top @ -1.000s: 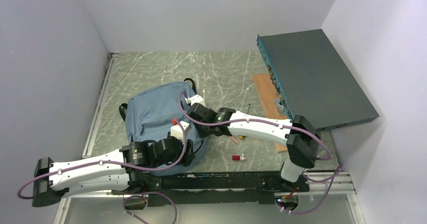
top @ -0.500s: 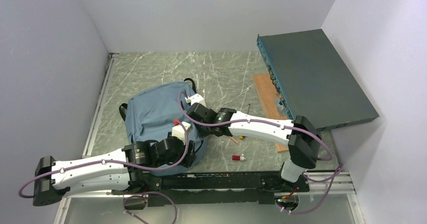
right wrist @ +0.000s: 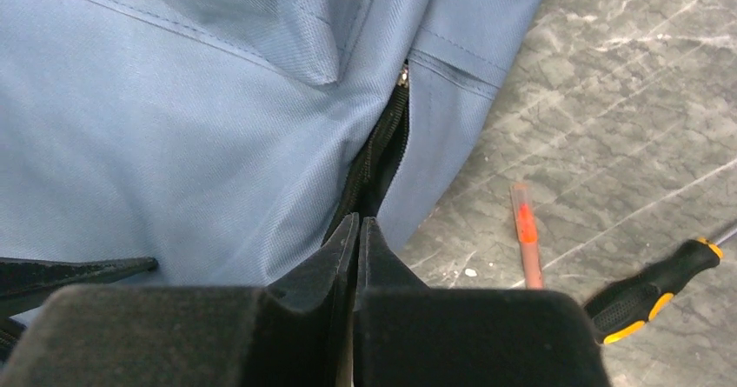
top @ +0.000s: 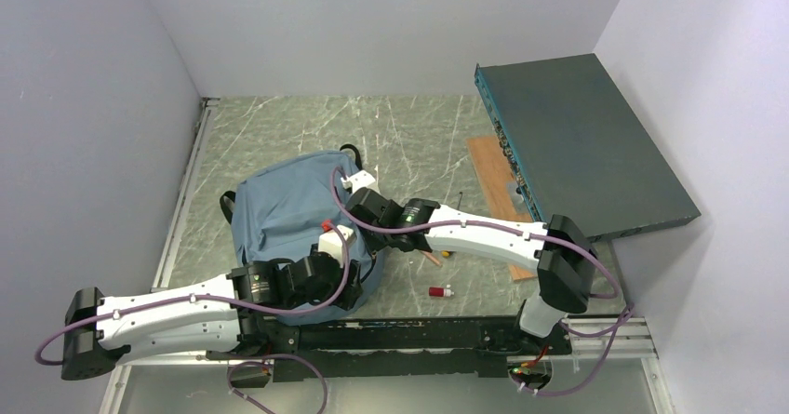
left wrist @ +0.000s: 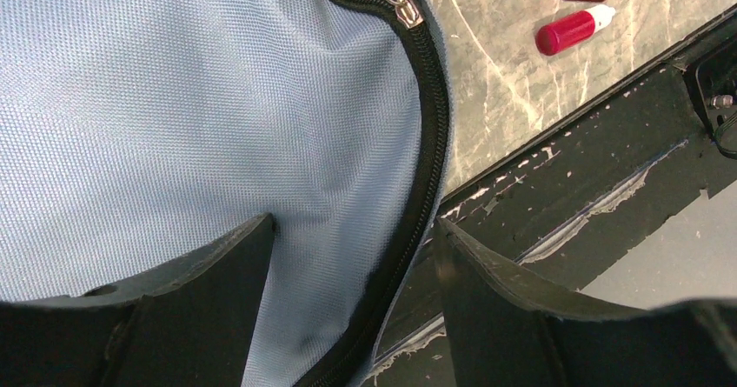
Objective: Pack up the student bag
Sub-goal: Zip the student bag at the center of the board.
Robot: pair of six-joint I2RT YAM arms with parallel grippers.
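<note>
The student bag (top: pixel 288 214), dusty-blue fabric, lies left of the table's middle. My left gripper (top: pixel 352 279) is at its near right edge. In the left wrist view this gripper (left wrist: pixel 355 226) is open, its fingers astride the bag's rim (left wrist: pixel 217 126) and black zipper (left wrist: pixel 430 143). A metal zipper pull (left wrist: pixel 404 4) hangs higher up. My right gripper (top: pixel 370 239) is over the bag's right side. In the right wrist view this gripper (right wrist: pixel 358 223) is shut, tips at the gaping zipper slit (right wrist: pixel 382 152). Whether fabric is pinched between them is hidden.
A white-capped small red bottle (top: pixel 440 291) lies by the front rail. An orange pen (right wrist: pixel 524 230) and a black-and-yellow screwdriver (right wrist: pixel 652 287) lie right of the bag. A dark teal flat box (top: pixel 577 144) rests at the back right over a wooden board (top: pixel 491 177).
My right gripper's fingers have closed together at the zipper slit. Both arms have hardly shifted, and the left gripper stays open.
</note>
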